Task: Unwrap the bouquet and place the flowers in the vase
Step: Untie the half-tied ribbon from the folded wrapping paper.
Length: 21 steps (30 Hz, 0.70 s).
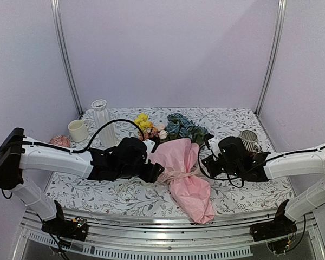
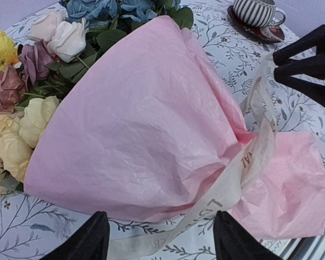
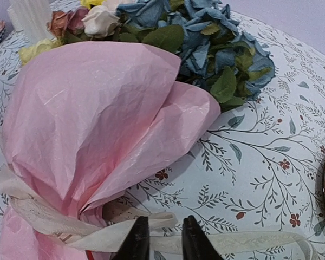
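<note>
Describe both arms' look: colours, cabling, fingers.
Both match. The left arm and right arm have white link shells with black joints and black wrist housings. A loose black cable loops off each wrist. Their black bases sit on the metal rail. The left fingers and right fingers are plain black tapering wedges. No markings are legible.

Left fingers spread wide, right fingers narrowly parted

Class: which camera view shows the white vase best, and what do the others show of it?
The top external view: the whole vase stands upright there, from ribbed body to flared rim. The right wrist view catches only its ribbed lower part at the upper left edge. The left wrist view shows none of it.
</note>
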Each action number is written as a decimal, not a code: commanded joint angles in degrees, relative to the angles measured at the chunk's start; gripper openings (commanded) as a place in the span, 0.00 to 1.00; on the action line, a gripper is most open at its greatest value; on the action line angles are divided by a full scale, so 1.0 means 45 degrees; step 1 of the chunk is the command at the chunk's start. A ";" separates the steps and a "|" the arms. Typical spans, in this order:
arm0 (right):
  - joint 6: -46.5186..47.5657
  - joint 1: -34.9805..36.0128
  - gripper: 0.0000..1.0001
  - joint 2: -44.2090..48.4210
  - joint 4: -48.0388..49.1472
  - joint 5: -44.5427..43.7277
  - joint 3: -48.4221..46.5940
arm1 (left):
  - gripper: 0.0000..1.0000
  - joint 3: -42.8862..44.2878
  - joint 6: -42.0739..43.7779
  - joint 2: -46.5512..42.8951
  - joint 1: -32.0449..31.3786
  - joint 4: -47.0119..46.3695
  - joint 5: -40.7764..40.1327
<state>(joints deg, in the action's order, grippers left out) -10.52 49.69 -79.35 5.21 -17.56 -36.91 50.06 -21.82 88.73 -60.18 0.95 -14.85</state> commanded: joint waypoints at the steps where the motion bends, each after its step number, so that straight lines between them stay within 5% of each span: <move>1: 0.1148 -0.0007 0.38 0.0422 -0.0268 0.2215 -0.0516 | 0.68 0.0164 0.0306 -0.0164 0.0036 0.0040 -0.0058; 7: 0.2910 0.0022 0.46 -0.0382 -0.1948 0.5081 -0.1840 | 0.69 0.0245 0.0539 -0.0077 -0.0192 -0.0006 -0.0085; 21: 0.3204 0.1033 0.53 -0.1531 -0.2358 0.3894 -0.1675 | 0.73 0.1078 0.1124 0.0855 -0.0992 -0.0011 -0.0226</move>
<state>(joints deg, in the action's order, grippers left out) 4.19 53.58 -86.98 -6.26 0.49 -46.52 53.30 -18.31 91.07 -63.44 1.13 -15.70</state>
